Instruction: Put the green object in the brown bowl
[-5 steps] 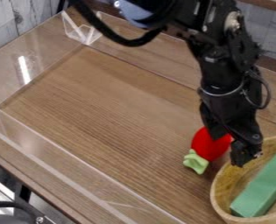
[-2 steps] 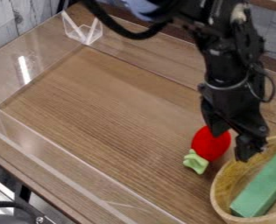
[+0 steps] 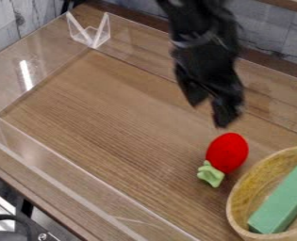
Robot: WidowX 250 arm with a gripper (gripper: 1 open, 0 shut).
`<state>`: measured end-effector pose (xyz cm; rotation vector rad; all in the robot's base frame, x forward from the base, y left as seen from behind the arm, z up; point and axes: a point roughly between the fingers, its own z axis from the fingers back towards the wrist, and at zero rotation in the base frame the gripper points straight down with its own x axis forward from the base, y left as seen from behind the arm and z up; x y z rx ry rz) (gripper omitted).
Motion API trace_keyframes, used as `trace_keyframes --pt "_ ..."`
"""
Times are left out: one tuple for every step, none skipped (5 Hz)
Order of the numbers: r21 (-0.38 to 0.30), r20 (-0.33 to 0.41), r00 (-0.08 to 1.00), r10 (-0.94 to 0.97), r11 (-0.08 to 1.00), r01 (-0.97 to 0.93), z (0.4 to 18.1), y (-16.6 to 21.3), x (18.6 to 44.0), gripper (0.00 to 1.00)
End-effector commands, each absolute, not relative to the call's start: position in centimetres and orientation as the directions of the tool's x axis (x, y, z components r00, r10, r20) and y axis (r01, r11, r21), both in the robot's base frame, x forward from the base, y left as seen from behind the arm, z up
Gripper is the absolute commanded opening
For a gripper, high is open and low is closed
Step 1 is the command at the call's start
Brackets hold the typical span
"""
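The green object (image 3: pixel 280 203), a pale mint flat block, lies tilted inside the brown bowl (image 3: pixel 239 196) at the bottom right corner. Part of the bowl is cut off by the frame edge. My gripper (image 3: pixel 207 107) hangs above the wooden table, up and to the left of the bowl and well apart from it. Its two dark fingers (image 3: pixel 223 115) stand open with nothing between them.
A red rounded object (image 3: pixel 226 152) sits just left of the bowl, with a small lumpy bright-green piece (image 3: pixel 211 174) in front of it. Clear acrylic walls (image 3: pixel 24 71) border the wooden table, and a clear stand (image 3: pixel 88 31) is at the back left.
The gripper has lifted away from the spot beside the bowl and red object and moved up and to the left. The green block stays in the bowl.
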<state>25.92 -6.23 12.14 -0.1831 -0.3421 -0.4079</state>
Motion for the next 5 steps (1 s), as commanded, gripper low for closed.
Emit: trace_keyframes --pt "-0.074 0.379 0.856 -0.351 0.911 0.406 14.1 -3.3 25.1 1.00" --pt "-0.082 0.375 0.879 -0.294 0.934 0.348 12.7 -4.7 25.7 0.00" --pt "-0.087 0.364 0.894 -0.260 0.947 0.310 11.0 -5.7 26.0 0.00" --pt "-0.093 0.357 0.906 -0.227 0.957 0.276 9.8 -5.8 26.3 1.00" --pt "-0.101 0.356 0.918 -0.175 0.969 0.223 10.4 -5.0 26.7 1.00"
